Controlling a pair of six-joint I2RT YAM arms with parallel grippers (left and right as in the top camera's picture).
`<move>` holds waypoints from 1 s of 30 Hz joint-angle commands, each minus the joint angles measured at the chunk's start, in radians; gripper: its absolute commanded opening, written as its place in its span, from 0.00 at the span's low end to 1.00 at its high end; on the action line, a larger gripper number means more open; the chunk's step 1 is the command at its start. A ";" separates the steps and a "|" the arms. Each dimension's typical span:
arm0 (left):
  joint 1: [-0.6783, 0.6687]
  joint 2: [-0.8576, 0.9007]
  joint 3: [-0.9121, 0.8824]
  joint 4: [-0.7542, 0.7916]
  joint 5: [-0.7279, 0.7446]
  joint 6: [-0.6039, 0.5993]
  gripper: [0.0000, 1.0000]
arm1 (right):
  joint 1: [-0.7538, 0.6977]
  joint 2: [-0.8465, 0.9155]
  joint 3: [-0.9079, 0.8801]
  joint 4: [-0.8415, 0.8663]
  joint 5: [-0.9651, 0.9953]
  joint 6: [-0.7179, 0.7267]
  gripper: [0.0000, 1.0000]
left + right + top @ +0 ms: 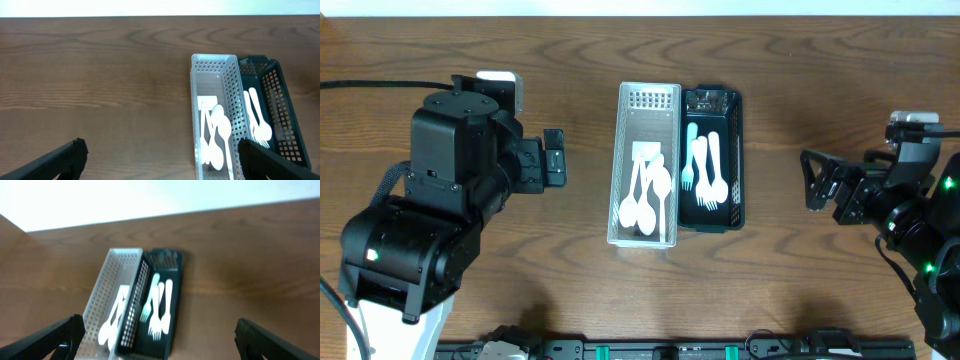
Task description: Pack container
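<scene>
Overhead, left-wrist and right-wrist views of a brown table (780,60) with pronounced wood grain. At its centre, two long rectangular plastic containers lie side by side with their long walls touching. Both have perforated, grid-like walls.

The white container (623,170) is on the side of the left arm. It holds several smooth white plastic spoons (645,205), overlapping, with their oval bowls toward both ends.

The dark container (738,160) is on the side of the right arm. It holds white plastic forks (713,180), a white spoon and one pale teal fork (690,150). All lie lengthwise, tines and bowl toward the near end.

The left pincer (556,158) hangs well apart from the white container. In its wrist view, its matte black fingers (60,160) sit at opposite lower corners, spread wide with nothing between them.

The right pincer (808,180) is well apart from the dark container. It too is spread wide and empty, with its black fingers (55,337) framing both containers.
</scene>
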 commanded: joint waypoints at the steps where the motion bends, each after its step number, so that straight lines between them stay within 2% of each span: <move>1: 0.006 0.001 0.008 -0.002 -0.012 -0.001 0.98 | 0.004 0.000 0.004 0.037 -0.014 -0.076 0.99; 8: 0.006 0.001 0.008 -0.002 -0.012 -0.001 0.98 | 0.004 -0.112 -0.031 0.098 -0.013 -0.382 0.99; 11: 0.006 0.001 0.008 -0.002 -0.012 -0.001 0.98 | 0.004 -0.195 -0.094 0.098 -0.013 -0.440 0.99; 16: 0.006 0.001 0.008 -0.002 -0.012 -0.001 0.98 | 0.003 -0.364 -0.286 0.120 -0.002 -0.448 0.99; 25: 0.006 0.001 0.008 -0.002 -0.012 -0.001 0.98 | 0.003 -0.613 -0.737 0.286 0.012 -0.446 0.99; 30: 0.006 0.001 0.008 -0.002 -0.012 -0.001 0.98 | -0.002 -0.697 -0.878 0.329 0.013 -0.447 0.99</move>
